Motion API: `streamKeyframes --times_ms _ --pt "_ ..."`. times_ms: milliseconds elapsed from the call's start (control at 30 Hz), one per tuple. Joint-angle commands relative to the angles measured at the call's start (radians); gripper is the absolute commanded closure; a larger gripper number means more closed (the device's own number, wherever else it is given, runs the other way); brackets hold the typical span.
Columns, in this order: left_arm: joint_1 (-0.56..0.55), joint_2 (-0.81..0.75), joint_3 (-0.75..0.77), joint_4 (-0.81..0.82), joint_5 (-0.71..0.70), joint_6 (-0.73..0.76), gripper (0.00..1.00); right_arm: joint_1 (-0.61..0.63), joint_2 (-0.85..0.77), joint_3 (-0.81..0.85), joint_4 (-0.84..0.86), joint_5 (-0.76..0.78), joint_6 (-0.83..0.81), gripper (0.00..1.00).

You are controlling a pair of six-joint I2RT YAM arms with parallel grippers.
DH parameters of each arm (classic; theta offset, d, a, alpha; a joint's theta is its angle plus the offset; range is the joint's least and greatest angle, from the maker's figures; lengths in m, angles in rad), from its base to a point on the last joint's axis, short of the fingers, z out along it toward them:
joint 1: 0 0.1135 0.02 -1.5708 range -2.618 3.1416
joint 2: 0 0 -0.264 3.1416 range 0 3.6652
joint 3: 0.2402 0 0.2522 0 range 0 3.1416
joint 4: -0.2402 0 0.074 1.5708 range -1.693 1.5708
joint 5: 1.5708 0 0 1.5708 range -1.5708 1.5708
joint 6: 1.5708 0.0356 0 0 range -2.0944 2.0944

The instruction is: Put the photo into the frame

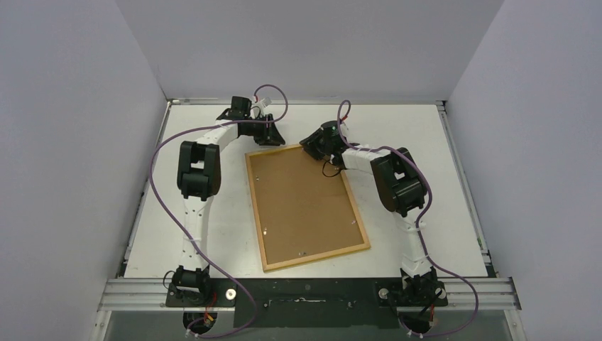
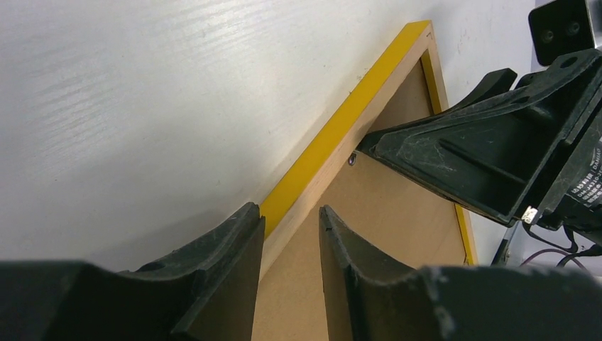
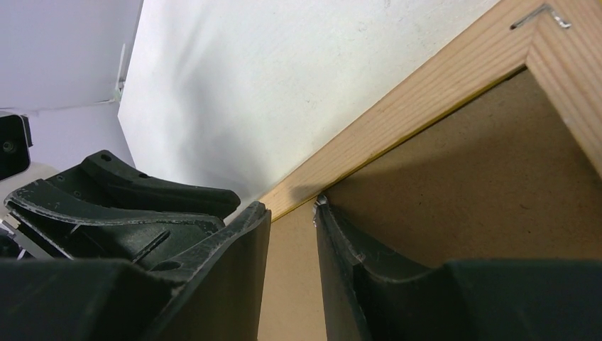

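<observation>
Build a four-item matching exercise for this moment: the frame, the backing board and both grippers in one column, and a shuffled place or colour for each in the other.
Column one
1. the frame
2. backing board
3. left gripper
4. right gripper

Column two
A. fingers either side of the far rail, near its middle
B. plain brown, filling the opening
C. lies back up, wood-coloured, with a yellow outer edge
D. fingers either side of the far rail, nearer its left corner

Pairs: 1-C, 2-B, 3-D, 4-A

Yellow-fronted frame (image 1: 255, 211) face-down, slightly askew
</observation>
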Motion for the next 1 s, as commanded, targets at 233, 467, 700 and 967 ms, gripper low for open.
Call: streamKeyframes --times_ms 233,467,700,967 --pt "-0.025 0.043 0.037 -0.015 -0.012 0.023 0.69 0.008 0.062 0.025 0.084 -0.048 0.006 0.7" --pt "-0.029 0.05 0.053 -0.034 -0.022 0.029 0.7 0.003 0.08 0.016 0.117 -0.07 0.021 0.71" --pt "-0.027 0.06 0.099 -0.073 -0.031 0.021 0.7 -0.005 0.043 0.011 0.136 -0.079 -0.018 0.67" --pt "-0.012 0.072 0.218 -0.157 -0.047 -0.024 0.67 -0.015 -0.044 0.053 -0.02 -0.009 -0.162 0.54"
